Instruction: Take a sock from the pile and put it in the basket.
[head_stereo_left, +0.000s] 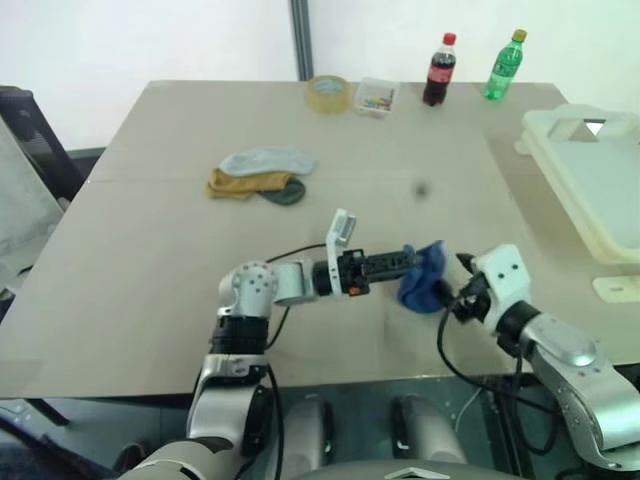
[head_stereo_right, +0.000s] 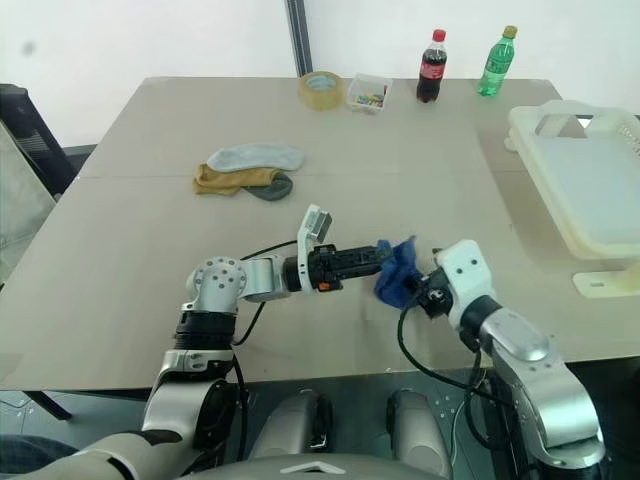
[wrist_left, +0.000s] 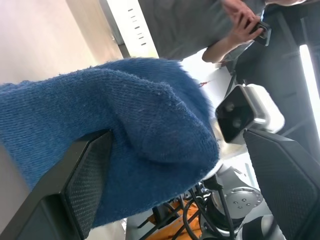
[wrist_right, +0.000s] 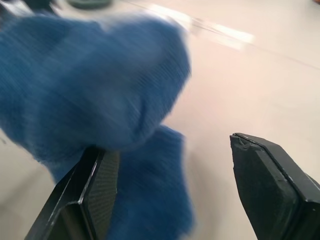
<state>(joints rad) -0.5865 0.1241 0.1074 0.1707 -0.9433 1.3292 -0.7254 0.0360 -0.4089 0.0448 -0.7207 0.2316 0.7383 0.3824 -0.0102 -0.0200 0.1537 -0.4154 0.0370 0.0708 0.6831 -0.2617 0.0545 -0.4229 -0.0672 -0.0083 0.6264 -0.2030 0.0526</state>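
**Blue sock between two open grippers, near the front edge**

The blue sock (head_stereo_left: 424, 277) hangs bunched above the table (head_stereo_left: 150, 250), close to its front edge and right of the middle. It sits at the tip of the left gripper (head_stereo_left: 408, 262), which reaches in level from the left, and the right gripper (head_stereo_left: 455, 297) faces it from the right. In both wrist views the jaws stand apart, with the sock draped against one finger (wrist_left: 85, 185) and the other finger clear of it. Neither gripper is clamped on the fabric, so the sock seems only to rest on or between the fingers.

That is the risk. With nothing pinched, any pull-away by either arm could let the sock slide off and drop to the table. If the right gripper closes on a loose fold only, the sock may slip out on the way to the basket (head_stereo_left: 590, 190), which lies well apart at the right edge.

The sock is crumpled into a lump, so its long axis is hard to read; the bulk hangs roughly downward from the left fingertips, one end lower. Which end is the toe, I cannot tell.

The pile (head_stereo_left: 262, 176) lies left of centre towards the far edge, the grey sock on top.
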